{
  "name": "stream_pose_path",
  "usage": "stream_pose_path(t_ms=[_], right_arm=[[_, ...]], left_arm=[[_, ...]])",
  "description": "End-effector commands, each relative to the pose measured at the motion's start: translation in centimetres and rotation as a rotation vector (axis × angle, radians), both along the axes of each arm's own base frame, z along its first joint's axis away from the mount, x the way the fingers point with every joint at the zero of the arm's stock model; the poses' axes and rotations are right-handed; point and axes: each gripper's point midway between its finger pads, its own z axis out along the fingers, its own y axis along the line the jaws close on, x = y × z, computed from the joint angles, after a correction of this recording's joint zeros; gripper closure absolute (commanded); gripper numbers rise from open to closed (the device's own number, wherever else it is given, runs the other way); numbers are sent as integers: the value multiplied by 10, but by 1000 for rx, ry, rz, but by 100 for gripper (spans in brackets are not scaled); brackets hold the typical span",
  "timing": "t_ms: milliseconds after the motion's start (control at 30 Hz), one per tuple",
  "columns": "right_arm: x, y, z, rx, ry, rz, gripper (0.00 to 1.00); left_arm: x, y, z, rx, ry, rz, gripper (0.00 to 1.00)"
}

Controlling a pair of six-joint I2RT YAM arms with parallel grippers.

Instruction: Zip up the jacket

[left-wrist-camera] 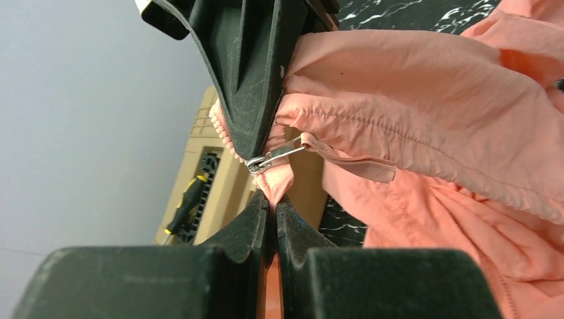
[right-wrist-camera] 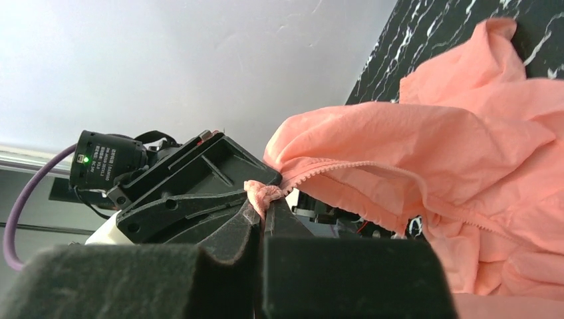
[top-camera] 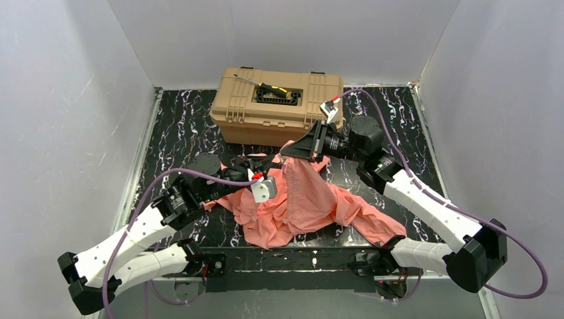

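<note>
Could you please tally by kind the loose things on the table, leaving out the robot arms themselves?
jacket: 1
toolbox: 1
screwdriver: 1
Total: 3

Tan toolbox (top-camera: 266,116) at the far edge of the black marbled desk (top-camera: 176,136), about midway along it, lid shut. On the lid, a black-and-yellow-handled screwdriver (top-camera: 269,86), lying flat.
</note>
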Motion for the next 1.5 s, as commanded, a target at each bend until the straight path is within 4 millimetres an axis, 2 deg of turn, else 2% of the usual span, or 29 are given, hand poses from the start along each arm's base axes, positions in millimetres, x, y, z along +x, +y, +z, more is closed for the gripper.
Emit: stream_pose_path(t_ms=[0, 167, 400, 533, 667, 800, 900, 1000, 1100, 1200, 1233, 1267, 1467], right_arm=[[17, -7, 5, 44, 30, -78, 96], [20, -11, -8, 7, 60, -56, 64], [24, -17, -26, -92, 20, -5, 38], [35, -31, -26, -206, -86, -14, 35], [45, -65, -20, -482, -422, -60, 31], [49, -99, 1, -614, -739, -177, 29], [38, -104, 2, -670, -908, -137, 29], [26, -100, 1, -717, -1066, -92, 29], [7, -83, -3, -758, -1203, -49, 23], [-14, -65, -17, -837, -1323, 19, 16], [-22, -59, -22, -870, -1361, 44, 15], [-39, -48, -26, -872, -1417, 83, 15], [-73, -38, -37, -1032, -1686, 33, 8]], left_arm=[[-26, -8, -13, -67, 137, -97, 100], [-36, -13, -34, -85, 300, -143, 100], [-31, -12, -52, -131, 497, -166, 100], [-44, -13, -67, -99, 584, -224, 100], [-48, -14, -79, -101, 687, -234, 100], [-41, -13, -85, -121, 764, -204, 100], [-37, -11, -85, -135, 783, -188, 100], [-35, -10, -84, -137, 787, -182, 100], [-33, -8, -85, -140, 793, -170, 100], [-30, -7, -86, -146, 809, -161, 100], [-30, -7, -86, -148, 810, -160, 100], [-29, -7, -86, -152, 812, -157, 100], [-30, -6, -84, -151, 815, -164, 100]])
